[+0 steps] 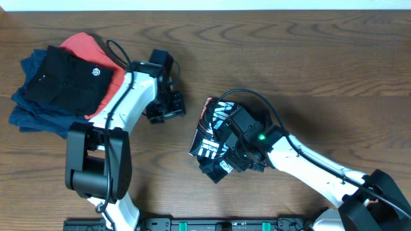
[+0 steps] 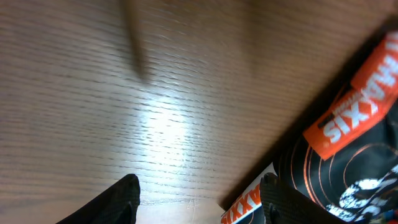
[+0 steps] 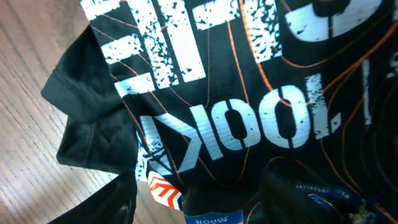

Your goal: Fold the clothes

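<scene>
The clothes [image 1: 210, 131] are one black jersey with orange contour lines and white block lettering, folded into a small bundle right of the table's centre. My right gripper [image 1: 226, 160] sits low over the bundle's near end. In the right wrist view the jersey [image 3: 236, 93] fills the frame. There my right gripper [image 3: 199, 199] stands open, its jaws straddling the fabric's edge with a red-white logo between them. My left gripper [image 1: 166, 112] hovers over bare wood left of the bundle. In the left wrist view it [image 2: 199, 205] is open and empty, with the jersey [image 2: 360, 124] just beyond its right finger.
A pile of folded garments lies at the far left: a plain black shirt with a small white emblem [image 1: 67, 77] on top, a coral-red one [image 1: 90, 48] and navy ones [image 1: 29, 112] beneath. The table's far edge [image 1: 257, 9] runs along the top.
</scene>
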{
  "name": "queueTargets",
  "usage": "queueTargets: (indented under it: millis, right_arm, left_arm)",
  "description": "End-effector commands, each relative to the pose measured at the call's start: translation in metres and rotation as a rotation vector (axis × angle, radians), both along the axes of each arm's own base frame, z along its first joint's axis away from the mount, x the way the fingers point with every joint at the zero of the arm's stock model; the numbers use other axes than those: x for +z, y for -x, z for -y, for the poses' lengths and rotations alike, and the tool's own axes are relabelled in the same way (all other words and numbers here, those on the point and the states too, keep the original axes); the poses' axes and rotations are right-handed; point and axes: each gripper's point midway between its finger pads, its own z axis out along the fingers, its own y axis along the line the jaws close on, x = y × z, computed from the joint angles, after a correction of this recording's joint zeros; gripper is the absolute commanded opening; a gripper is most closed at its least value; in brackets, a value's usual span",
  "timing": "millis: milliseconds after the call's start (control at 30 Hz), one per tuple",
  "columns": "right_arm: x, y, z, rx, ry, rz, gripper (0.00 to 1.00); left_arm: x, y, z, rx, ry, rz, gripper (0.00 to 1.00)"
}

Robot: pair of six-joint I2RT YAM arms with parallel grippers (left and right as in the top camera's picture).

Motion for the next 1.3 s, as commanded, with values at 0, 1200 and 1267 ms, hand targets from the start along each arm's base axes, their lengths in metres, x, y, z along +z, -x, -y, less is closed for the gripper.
queueTargets:
  millis: [0,1200,1267]
  right_arm:
    - [-0.013,0.008,0.0,0.024,0.031,-0.028,0.54]
    - [0.015,-0.095,0.022,-0.348,0.02,0.247,0.15]
    - [0.015,-0.095,0.022,-0.349,0.02,0.247,0.15]
  left_arm:
    - [-0.003,0.002,-0.003,0.053,0.041,-0.037,0.64]
    - [0.026,0.12,0.078,-0.635,0.082,-0.155,0.59]
    - [0.019,0.133,0.079,-0.684,0.043,-0.177,0.6]
